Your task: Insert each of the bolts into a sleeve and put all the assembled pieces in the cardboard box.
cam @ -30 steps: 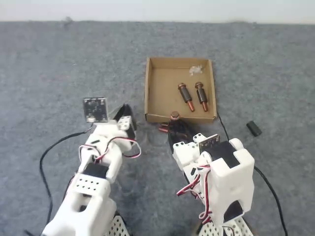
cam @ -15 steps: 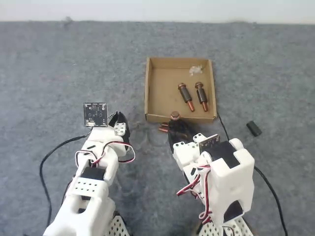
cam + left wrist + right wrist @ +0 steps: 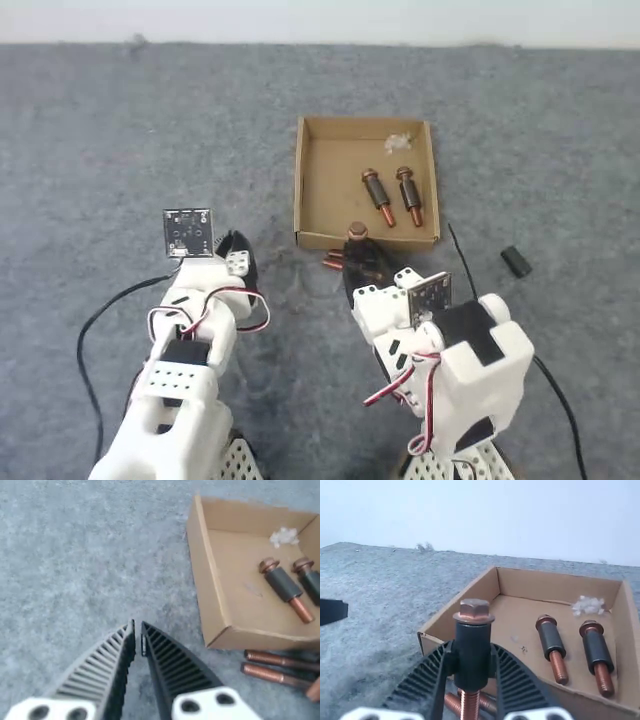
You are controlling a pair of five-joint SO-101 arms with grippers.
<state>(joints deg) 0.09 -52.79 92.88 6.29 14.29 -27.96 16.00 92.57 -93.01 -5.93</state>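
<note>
Gripping an upright black sleeve with a copper hex-head bolt through it: right gripper, ribbed black fingers clamped on both sides, at 6 o'clock of the box, just outside its near wall. Box: shallow brown cardboard, holding two assembled pieces lying side by side, and white fluff by its 12 o'clock wall. Left wrist view shows plainly two loose bolts, bare copper shafts, on the carpet just beside the box's near wall. High view adds a spare sleeve, a short dark cylinder, at 4 o'clock of the box. Left gripper: closed to a thin slit, empty, over grey nubby carpet at 8 o'clock of the box.
</note>
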